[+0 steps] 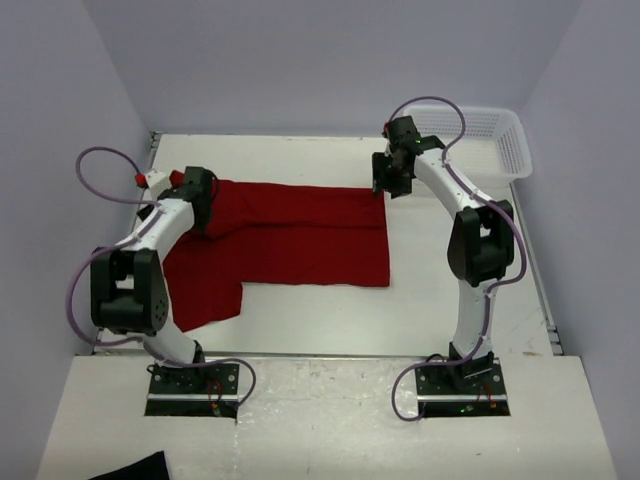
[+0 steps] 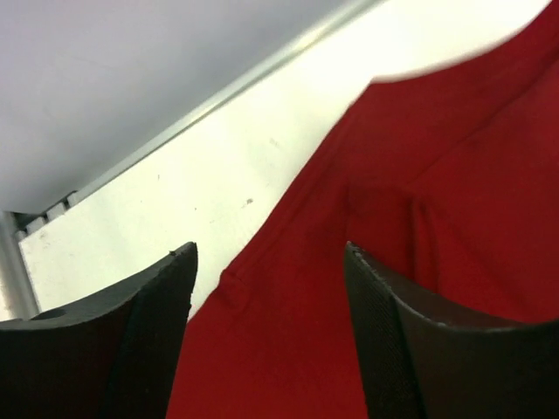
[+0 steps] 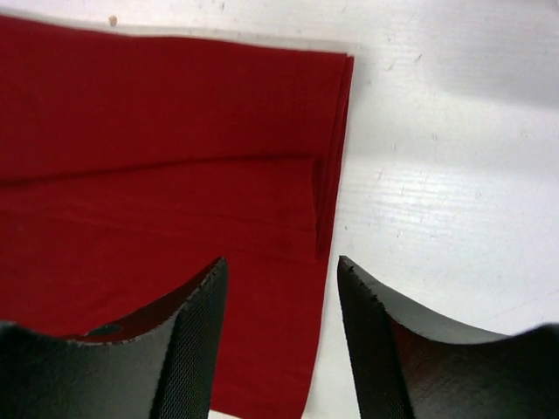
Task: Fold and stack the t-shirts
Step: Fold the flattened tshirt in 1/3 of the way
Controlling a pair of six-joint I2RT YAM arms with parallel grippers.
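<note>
My left pincer hangs with its two dark fingers apart and nothing between them. Under the gap and off to its right lies the dark red t-shirt. To the pincer's left and ahead of it the bare white table shows, running up to a metal rail along the far edge. The cloth's slanting edge passes right beneath the gap, and a seam with a small pucker sits just ahead of my right-hand finger.

My right pincer is spread as well, gripping nothing. The shirt's doubled side edge runs straight under the gap. Red cloth lies below and to the left of it, bare table to the right, and the folded corner sits ahead of the fingertips.

Seen from above, the shirt lies flat between my two pincers as a wide band, with one flap reaching back toward my left base. The cloth reads plain. A white mesh basket stands beyond my right pincer and to its right. A black cloth scrap lies well behind my left base.
</note>
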